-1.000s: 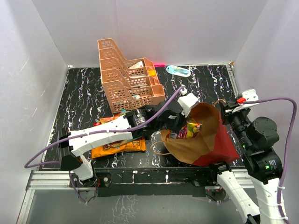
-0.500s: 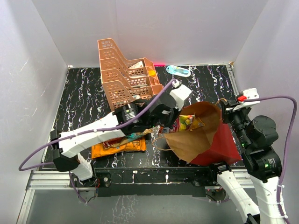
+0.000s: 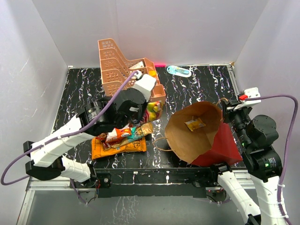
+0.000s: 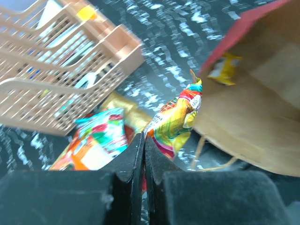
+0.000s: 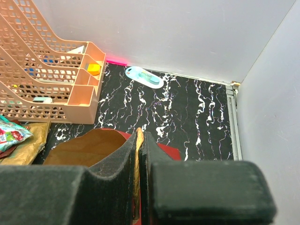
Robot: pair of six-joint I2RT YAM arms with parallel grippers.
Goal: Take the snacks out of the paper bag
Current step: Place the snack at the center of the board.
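The red paper bag point(image 3: 220, 145) lies on its side at right, its brown mouth facing left. A small yellow packet point(image 3: 194, 124) lies inside it and also shows in the left wrist view point(image 4: 224, 68). My left gripper point(image 3: 149, 107) is shut on a yellow-red packet point(image 3: 156, 111), held in the air just left of the bag's mouth point(image 4: 253, 108); the packet point(image 4: 176, 119) hangs beyond my closed fingertips point(image 4: 144, 136). My right gripper point(image 3: 225, 107) is shut on the bag's top rim and twine handle point(image 5: 138, 140). Several packets point(image 3: 124, 133) and an orange chip bag point(image 3: 117, 146) lie on the table at left.
The peach tiered rack point(image 3: 126, 77) stands at the back left, right behind my left wrist. A small blue-green oval pack lies by the back wall. White walls close in the black marbled table point(image 3: 79, 101) on three sides.
My left gripper pulled out of the bag's mouth and moved left and back with the yellow-red packet. The bag's mouth sagged a little. The right gripper held still.
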